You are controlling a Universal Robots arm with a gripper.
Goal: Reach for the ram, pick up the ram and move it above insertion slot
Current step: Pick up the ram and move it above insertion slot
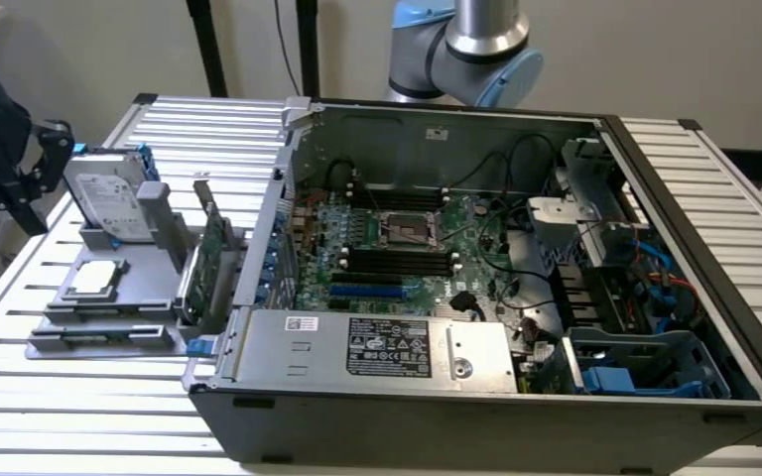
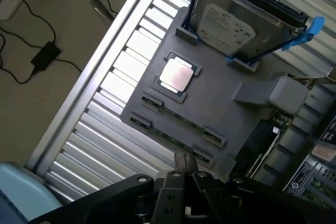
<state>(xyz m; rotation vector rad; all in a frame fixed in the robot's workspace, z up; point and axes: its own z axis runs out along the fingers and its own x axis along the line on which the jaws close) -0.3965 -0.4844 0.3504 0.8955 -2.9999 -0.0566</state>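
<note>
Your gripper [image 2: 185, 158], fingers drawn close together and empty, hovers just short of the ram [image 2: 176, 134], which sits in the grey fixture's [image 2: 220, 106] nearest slot. The ram looks light, stiff and fragile, so grip its flat faces mid-length, lightly.

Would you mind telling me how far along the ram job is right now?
Nothing looks finished: the ram lies in its gray holder beside the computer case. In hand is the reach: the end effector hangs over the holder's edge near the ram, not touching it. The pickup and the carry to the memory slots are not yet done.
</note>
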